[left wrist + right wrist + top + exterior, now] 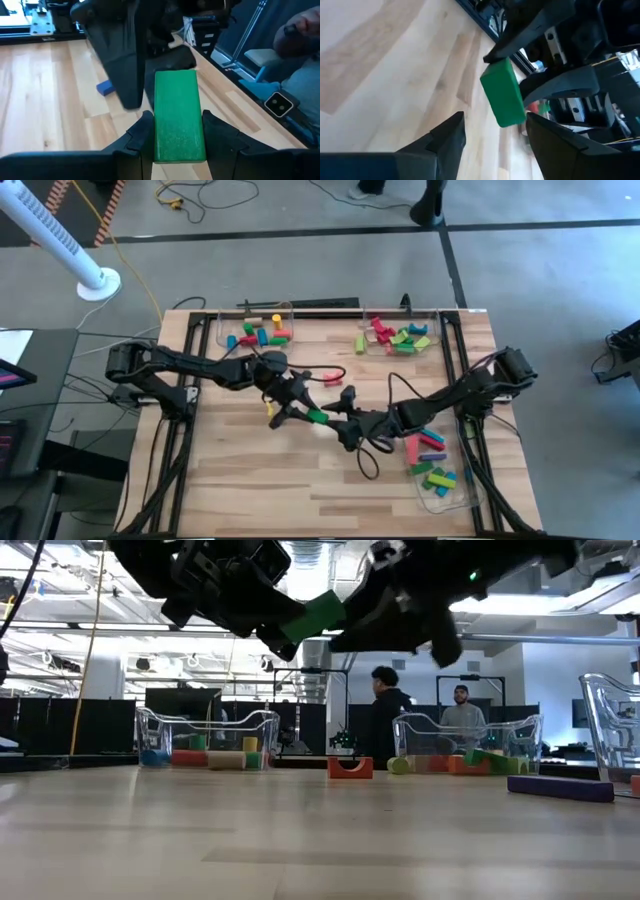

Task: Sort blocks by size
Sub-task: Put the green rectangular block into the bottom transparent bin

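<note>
**Green block mid-handoff, held by L arm**

Green block is up in the air over mid-table, approx between the two arms. Left gripper fingers are clamped on it – the left wrist view shows the block wedged snug btwn both pads. Right gripper sits just beside the block's far end, fingers spread wide w/ the block apart from both of them (right wrist view: block floats in the gap, nothing touching).

Step, my read: handoff L→R or R→L, can't tell which way. Only L has hold right now. Block is a longish bar, so it prob belongs w/ the long pieces in the tray at the right arm's side.

Next move needs: if R is taking it, R closes on the free end squarely, then L lets go only once R has firm hold – else it drops to the table. If L is keeping it, R backs off clear first.

Counts:
- Arms: 2, both at work.
- Clear trays: 3 – two at the far edge, one near right.
- Far-left tray: approx 9 short pieces, mixed colors, exact no. hard to tell.
- Far-right tray: approx 10 mid pieces, overlapping, can't count exactly.
- Right-side tray: approx 7 long bars.
- Loose on table: a red piece near centre, plus smth yellow by the left gripper, partly hidden.
- Ppl in room behind: 2, well away from the table.
</note>
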You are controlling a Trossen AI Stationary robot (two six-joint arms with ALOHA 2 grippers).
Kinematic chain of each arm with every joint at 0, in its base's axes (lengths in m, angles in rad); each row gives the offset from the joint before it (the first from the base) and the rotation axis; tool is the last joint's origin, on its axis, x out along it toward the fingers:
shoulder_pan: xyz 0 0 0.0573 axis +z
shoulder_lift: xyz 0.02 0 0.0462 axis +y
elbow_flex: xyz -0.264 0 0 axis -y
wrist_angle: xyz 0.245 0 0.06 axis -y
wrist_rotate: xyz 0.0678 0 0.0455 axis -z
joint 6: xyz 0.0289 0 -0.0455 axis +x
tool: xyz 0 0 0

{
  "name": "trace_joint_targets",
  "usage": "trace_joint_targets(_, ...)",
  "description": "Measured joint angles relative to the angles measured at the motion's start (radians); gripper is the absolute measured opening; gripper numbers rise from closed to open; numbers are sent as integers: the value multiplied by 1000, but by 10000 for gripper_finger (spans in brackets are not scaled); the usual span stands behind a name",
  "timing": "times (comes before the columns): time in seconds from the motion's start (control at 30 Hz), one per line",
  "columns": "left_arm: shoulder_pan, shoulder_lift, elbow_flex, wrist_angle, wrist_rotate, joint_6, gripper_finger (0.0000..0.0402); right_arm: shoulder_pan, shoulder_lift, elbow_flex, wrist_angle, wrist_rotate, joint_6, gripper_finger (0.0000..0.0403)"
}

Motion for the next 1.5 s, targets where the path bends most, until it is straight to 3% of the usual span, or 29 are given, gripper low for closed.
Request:
trace_joint_targets(0.33,36,0,0,-6,31,12,122,-46,49,0,161,-2,-166,188)
trace_joint_targets(0.5,61,0,2,-9,47,19,122,-30,47,0,168,-6,-181,162)
trace_joint_targets(0.8,61,0,2,-10,54,3,122,-10,46,0,172,5,-181,149)
trace_joint_targets(1.07,44,0,2,-12,61,-22,122,9,45,0,180,10,-204,91)
trace_joint_targets(1.27,29,0,2,1,67,-30,122,20,46,1,183,46,-201,91)
trace_joint_targets(1.33,29,0,2,3,67,-38,133,29,46,1,185,57,-191,93)
trace_joint_targets(1.5,33,0,3,-2,73,-37,211,74,44,0,161,179,-148,94)
